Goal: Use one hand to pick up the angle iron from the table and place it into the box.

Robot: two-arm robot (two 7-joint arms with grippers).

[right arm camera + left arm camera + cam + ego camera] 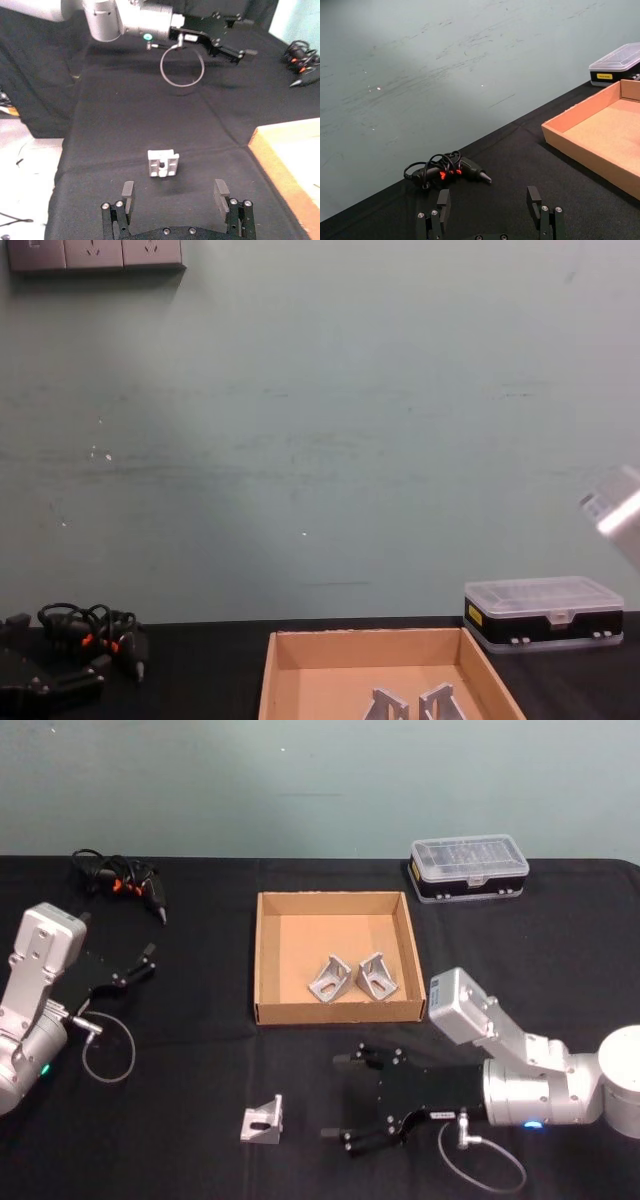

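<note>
We hold our right gripper (334,1097) spread wide over the table (180,1120), the loose angle iron (262,1120) lying near it at 9 o'clock. The box (335,1013) sits at the iron's 1 o'clock. Our left gripper (138,965) rests open at far left.

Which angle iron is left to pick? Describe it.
Find the tan box mid-table. In front of it, beside the right end effector, a small silver angle iron sits on the black table. The other two lie inside the box.
</note>
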